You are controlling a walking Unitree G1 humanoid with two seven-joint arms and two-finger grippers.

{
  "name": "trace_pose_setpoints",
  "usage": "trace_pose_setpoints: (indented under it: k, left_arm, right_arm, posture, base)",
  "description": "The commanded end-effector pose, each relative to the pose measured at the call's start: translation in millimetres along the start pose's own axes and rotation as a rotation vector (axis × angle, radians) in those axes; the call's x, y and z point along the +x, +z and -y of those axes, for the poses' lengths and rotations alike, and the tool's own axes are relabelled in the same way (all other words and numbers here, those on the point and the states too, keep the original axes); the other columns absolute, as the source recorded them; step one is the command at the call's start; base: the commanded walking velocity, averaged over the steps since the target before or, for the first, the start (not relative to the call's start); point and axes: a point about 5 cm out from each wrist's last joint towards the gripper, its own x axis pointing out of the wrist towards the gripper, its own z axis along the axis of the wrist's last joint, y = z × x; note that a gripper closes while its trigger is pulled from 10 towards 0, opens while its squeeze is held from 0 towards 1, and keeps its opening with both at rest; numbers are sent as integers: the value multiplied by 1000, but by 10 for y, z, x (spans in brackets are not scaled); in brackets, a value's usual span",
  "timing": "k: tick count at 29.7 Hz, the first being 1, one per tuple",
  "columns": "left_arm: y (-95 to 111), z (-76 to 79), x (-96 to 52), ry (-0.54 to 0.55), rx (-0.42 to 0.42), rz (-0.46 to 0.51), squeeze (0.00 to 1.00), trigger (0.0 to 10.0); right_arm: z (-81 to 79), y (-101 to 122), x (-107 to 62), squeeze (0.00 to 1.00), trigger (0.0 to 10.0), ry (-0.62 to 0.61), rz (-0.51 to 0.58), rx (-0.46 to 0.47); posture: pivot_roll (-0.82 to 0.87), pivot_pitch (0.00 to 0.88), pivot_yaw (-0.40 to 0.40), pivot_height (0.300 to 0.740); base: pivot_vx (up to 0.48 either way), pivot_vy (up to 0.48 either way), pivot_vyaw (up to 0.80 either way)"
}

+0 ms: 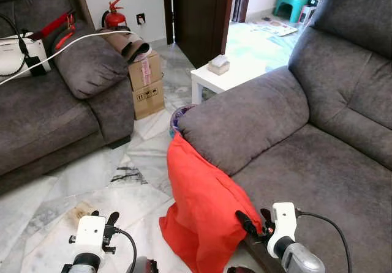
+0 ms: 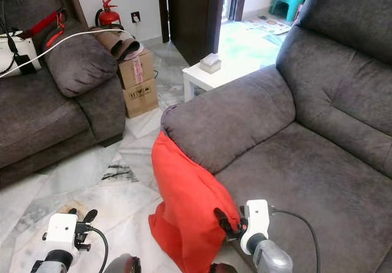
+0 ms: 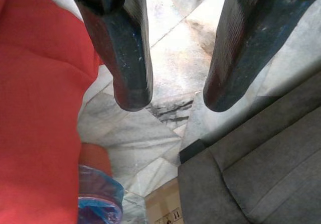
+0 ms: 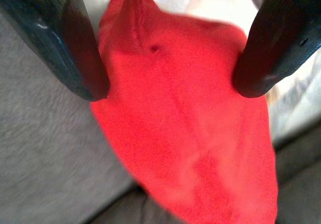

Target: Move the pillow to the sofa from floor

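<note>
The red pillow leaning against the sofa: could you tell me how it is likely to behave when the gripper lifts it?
The red pillow sags and creases against the sofa arm, so it probably flops. It looks soft and light. The open right gripper may catch only loose cover fabric.

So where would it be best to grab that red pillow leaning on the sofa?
Probably the right-hand edge of the red pillow, coming from the sofa side. It stands on end against the sofa front, so that soft edge offers a pinchable fold. The right tool is open right beside it; the left tool hovers over bare floor, farther off.
</note>
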Motion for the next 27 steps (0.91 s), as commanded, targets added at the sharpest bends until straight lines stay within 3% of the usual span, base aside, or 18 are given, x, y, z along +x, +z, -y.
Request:
trace_pose_setpoints:
  k: [1, 7, 16, 19, 23, 27]
  left_arm:
    - [-59, 30, -30, -16, -9, -34, 0, 10000]
    - [-45, 66, -30, -30, -24, -32, 0, 10000]
    - [-48, 85, -41, -42, -28, -36, 0, 10000]
    - [-53, 89, -43, -45, -28, -38, 0, 10000]
    - [-60, 102, -42, -52, -30, -42, 0, 10000]
    - [-59, 107, -36, -52, -37, -45, 0, 10000]
  right_arm:
    - [38, -69, -40, 0, 10000, 1, -50, -22]
    - [93, -100, -81, 0, 10000, 15, -89, -17]
    - [29, -113, -60, 0, 10000, 50, -75, 16]
    - [14, -124, -52, 0, 10000, 44, -81, 14]
    - [-27, -149, -19, 0, 10000, 5, -75, 81]
    - [-83, -195, 10, 0, 10000, -17, -108, 68]
  posture:
    - [63, 144, 5, 622]
    - [63, 147, 3, 622]
    - [65, 149, 5, 622]
    - [64, 148, 6, 622]
    - [66, 148, 6, 622]
    - [74, 153, 3, 622]
  base:
    - [0, 0, 0]
    - [0, 0, 0]
    - [0, 0, 0]
    - [0, 0, 0]
    - [0, 0, 0]
    - [0, 0, 0]
